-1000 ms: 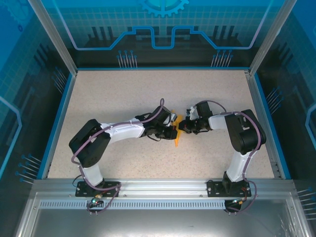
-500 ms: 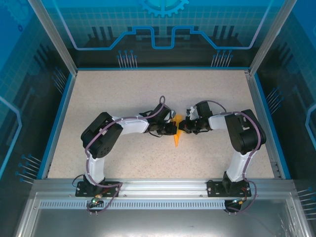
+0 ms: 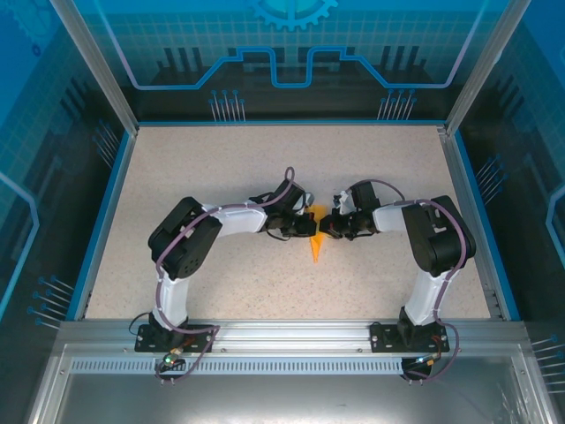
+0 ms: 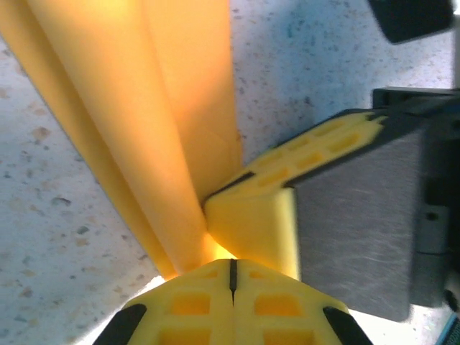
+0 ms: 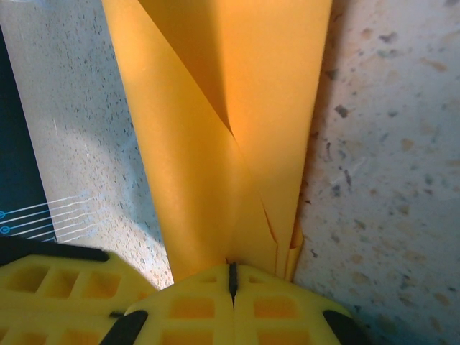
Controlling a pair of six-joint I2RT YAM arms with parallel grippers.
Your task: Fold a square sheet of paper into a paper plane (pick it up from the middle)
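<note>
Jaws fully closed on the paper plane [image 3: 316, 249]: left gripper [image 4: 231, 272] and right gripper [image 5: 231, 279] pinch it, apparently at the centre crease. Advice: move both level and evenly, avoiding tears.

You're in a robot test cell, lab-style: aluminium-profile frame [image 3: 282, 331], blue circuit-print panels [image 3: 353, 44] on three sides (gear logo [image 3: 291, 11] up top), speckled tabletop [image 3: 221, 168].

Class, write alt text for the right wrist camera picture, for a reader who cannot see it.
The right gripper, yellow fingertips closed, pinches the narrow end of a folded orange paper, which widens up the frame against a speckled table. The left gripper's finger sits at lower left.
</note>
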